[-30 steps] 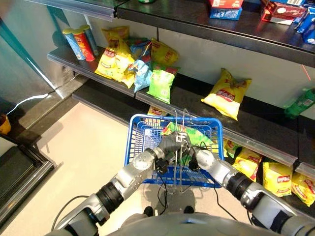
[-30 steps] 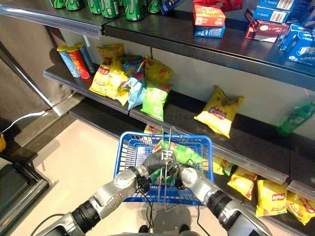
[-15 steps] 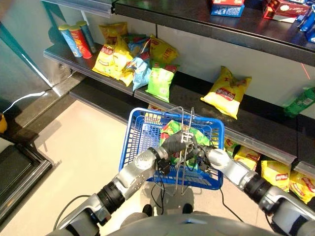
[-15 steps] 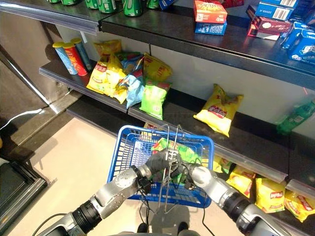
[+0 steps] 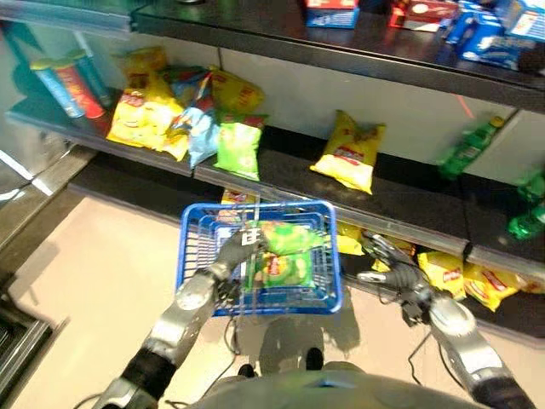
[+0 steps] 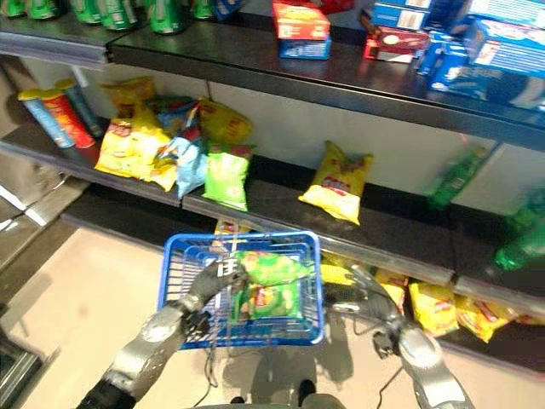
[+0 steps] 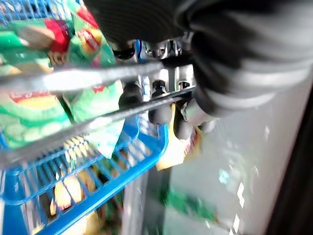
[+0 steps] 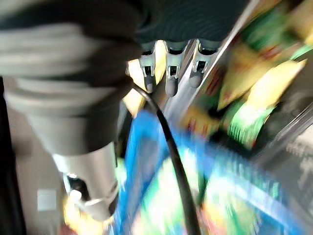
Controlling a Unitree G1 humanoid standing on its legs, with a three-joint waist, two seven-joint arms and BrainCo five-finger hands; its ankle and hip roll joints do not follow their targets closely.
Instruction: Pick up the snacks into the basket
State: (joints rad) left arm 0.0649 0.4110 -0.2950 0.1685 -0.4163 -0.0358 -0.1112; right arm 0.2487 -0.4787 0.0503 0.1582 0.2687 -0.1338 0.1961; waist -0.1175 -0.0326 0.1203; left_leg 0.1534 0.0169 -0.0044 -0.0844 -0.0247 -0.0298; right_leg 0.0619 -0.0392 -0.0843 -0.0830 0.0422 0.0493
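The blue wire basket (image 5: 255, 305) hangs in front of the shelves with two green snack bags (image 5: 285, 252) lying inside. My left hand (image 5: 236, 249) is shut on the basket's metal handle (image 7: 73, 78), its fingers (image 7: 159, 105) curled round the wires. To the right of the basket, over the lower shelf edge, my right hand (image 5: 385, 260) is open with nothing in it, its fingers (image 8: 168, 73) relaxed. On the middle shelf lie a yellow snack bag (image 5: 345, 162), a green bag (image 5: 237, 146) and a pile of yellow and blue bags (image 5: 145, 119).
More yellow bags (image 5: 443, 273) lie on the bottom shelf right of the basket. Green bottles (image 5: 467, 149) stand at the right of the middle shelf, tall canisters (image 5: 68, 85) at its left end. Boxes (image 5: 332, 13) sit on the top shelf. Beige floor lies to the left.
The camera has swung right. My right hand has come away from the basket and out to its right, open. The left hand still holds the handle.
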